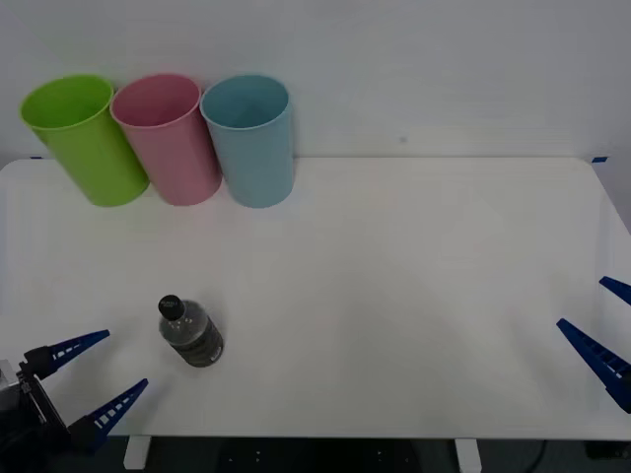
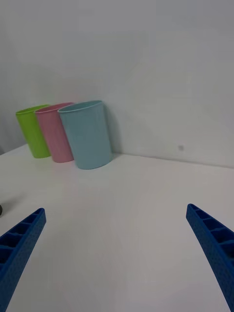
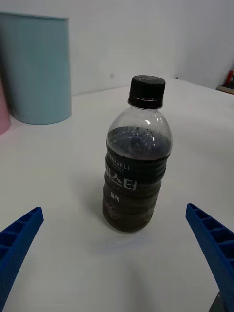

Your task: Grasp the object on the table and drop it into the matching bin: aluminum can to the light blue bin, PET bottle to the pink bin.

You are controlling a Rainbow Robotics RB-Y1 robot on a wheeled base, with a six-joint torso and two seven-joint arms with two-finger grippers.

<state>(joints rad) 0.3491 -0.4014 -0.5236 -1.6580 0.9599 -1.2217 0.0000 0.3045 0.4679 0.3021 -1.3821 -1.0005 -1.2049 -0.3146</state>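
Observation:
The PET bottle (image 1: 191,333) (image 3: 136,161), small and clear with a dark label and a black cap, stands upright on the white table (image 1: 394,296) near its front left. My left gripper (image 1: 96,375) (image 3: 114,263) is open just left of the bottle, which lies ahead between its blue fingers without touching them. At the back left stand the pink bin (image 1: 166,138) (image 2: 54,131) and, to its right, the light blue bin (image 1: 250,138) (image 2: 87,134) (image 3: 35,68). My right gripper (image 1: 603,330) (image 2: 114,258) is open at the table's front right edge, holding nothing.
A lime green bin (image 1: 83,139) (image 2: 32,130) stands left of the pink one, the three touching in a row against the white wall. The table's middle and right are bare white surface.

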